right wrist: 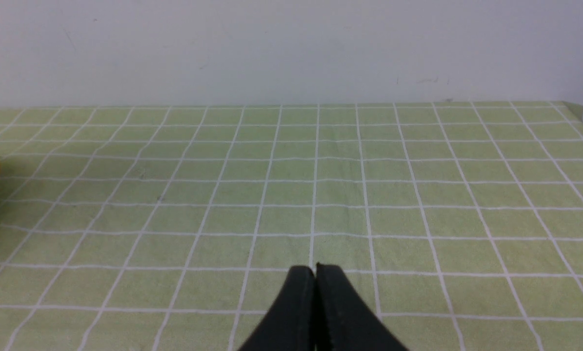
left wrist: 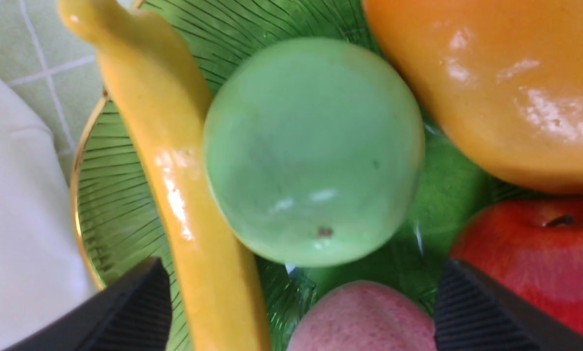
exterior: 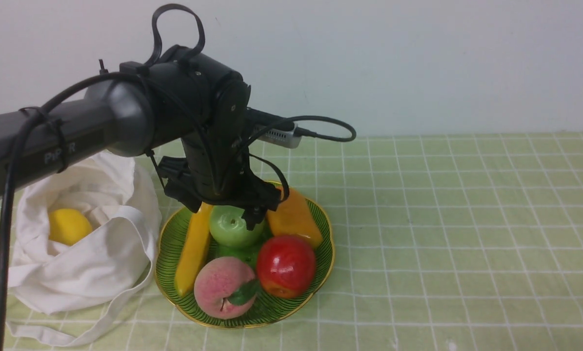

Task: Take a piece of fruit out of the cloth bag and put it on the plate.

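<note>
Fruit fills the plate (exterior: 168, 246): a green apple (exterior: 230, 230) in the middle, a banana (exterior: 193, 248) along the plate's left side, an orange fruit (exterior: 293, 219) at the back right, a red apple (exterior: 286, 265) at the front right and a peach (exterior: 223, 287) at the front. That makes 5 pieces on the plate.

The left gripper (exterior: 225, 214) hangs right over the plate, just above the green apple. Its 2 fingers (left wrist: 140, 302) are wide apart and hold nothing. In the left wrist view the green apple sits between them, a little way ahead of the tips, with the banana touching its side.

The cloth bag (exterior: 91, 263) lies just left of the plate, open, with 1 lemon (exterior: 68, 225) inside.

The right gripper (right wrist: 315, 273) is well to the right of the plate, over the green tablecloth (right wrist: 418, 195). Its fingers are pressed together with nothing between them.
</note>
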`<act>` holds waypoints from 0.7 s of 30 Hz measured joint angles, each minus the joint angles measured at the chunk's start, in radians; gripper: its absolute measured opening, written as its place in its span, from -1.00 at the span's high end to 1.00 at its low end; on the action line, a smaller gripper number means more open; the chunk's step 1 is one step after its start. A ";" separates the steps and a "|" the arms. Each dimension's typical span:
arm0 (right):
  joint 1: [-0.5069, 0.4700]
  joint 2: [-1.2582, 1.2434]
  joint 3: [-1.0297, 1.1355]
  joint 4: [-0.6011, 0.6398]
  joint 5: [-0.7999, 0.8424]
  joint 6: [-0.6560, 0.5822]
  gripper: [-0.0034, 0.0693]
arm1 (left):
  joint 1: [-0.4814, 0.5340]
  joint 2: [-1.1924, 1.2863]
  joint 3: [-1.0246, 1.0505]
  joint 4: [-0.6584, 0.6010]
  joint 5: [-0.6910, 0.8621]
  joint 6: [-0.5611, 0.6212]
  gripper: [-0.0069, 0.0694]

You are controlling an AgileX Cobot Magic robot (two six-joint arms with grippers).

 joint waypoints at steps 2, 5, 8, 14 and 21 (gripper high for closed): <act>0.000 0.000 0.000 0.000 0.000 0.000 0.95 | 0.000 0.000 -0.046 0.000 0.059 0.000 -0.92; 0.000 0.000 0.000 0.000 0.000 0.000 0.95 | 0.000 0.000 -0.127 0.000 0.144 0.005 -0.69; 0.000 0.000 0.000 0.000 0.000 0.000 0.95 | -0.001 -0.012 -0.231 0.003 0.164 0.050 -0.07; 0.000 0.000 0.000 0.000 0.000 0.000 0.95 | -0.001 -0.118 -0.239 -0.033 0.181 0.123 0.74; 0.000 0.000 0.000 0.000 0.000 0.000 0.95 | -0.002 -0.428 -0.019 -0.048 0.186 0.142 0.84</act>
